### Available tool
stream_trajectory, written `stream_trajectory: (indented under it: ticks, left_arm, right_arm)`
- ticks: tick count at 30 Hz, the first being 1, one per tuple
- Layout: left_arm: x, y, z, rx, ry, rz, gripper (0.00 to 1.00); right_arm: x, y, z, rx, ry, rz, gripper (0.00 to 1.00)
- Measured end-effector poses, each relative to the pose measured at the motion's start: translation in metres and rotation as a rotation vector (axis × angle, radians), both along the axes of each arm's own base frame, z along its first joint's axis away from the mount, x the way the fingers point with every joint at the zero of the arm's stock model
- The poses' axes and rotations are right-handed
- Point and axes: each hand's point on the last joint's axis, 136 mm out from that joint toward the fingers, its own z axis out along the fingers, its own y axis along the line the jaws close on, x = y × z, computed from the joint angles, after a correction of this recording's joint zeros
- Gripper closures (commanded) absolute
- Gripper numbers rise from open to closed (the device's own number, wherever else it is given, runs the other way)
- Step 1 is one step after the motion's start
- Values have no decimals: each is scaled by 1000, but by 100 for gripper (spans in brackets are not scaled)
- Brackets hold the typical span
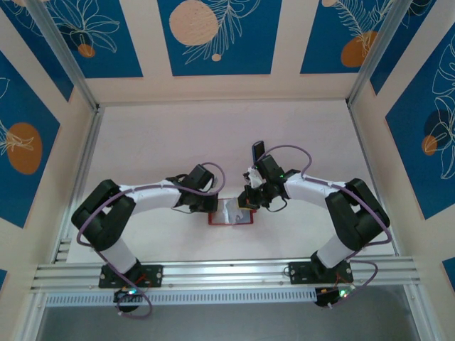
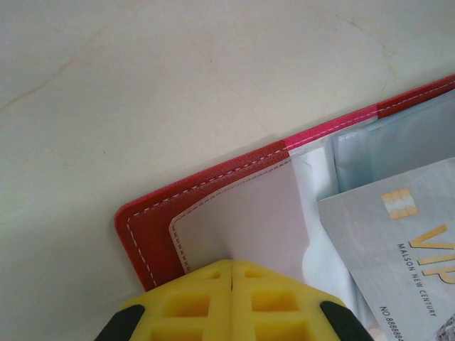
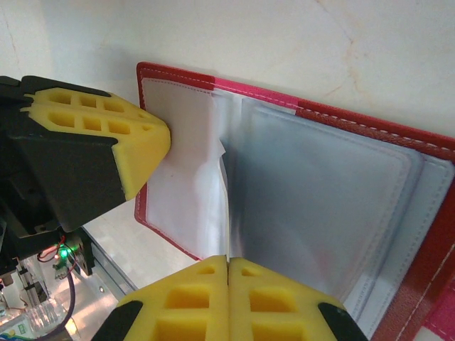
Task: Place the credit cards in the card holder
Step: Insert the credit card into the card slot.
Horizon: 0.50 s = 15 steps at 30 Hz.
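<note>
The red card holder [image 1: 213, 222] lies open on the table between my two arms, pale clear pockets facing up. My left gripper [image 2: 232, 264] is shut, its yellow tips resting on the left pocket panel near the holder's red corner [image 2: 153, 234]; its fingers [image 3: 135, 138] also show in the right wrist view. My right gripper [image 3: 228, 259] is shut on a grey-blue credit card [image 2: 398, 241] marked VIP with a gold chip. The card stands edge-on over the holder's [image 3: 370, 124] middle fold, its far end among the clear pockets.
Pale marble-look tabletop [image 1: 213, 142] stretches behind the holder. A small dark-blue rectangle [image 1: 259, 150] sits just behind my right wrist, too small to identify. An aluminium rail [image 1: 227, 273] crosses the near edge, and patterned walls enclose the sides and back.
</note>
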Motion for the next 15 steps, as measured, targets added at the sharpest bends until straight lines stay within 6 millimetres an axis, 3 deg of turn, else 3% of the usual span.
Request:
stream_trajectory:
  ticks: [15]
  left_arm:
    - [0,0,0,-5,0,6,95]
  right_arm:
    - [-3,-3,-13,-21,46,-2,100]
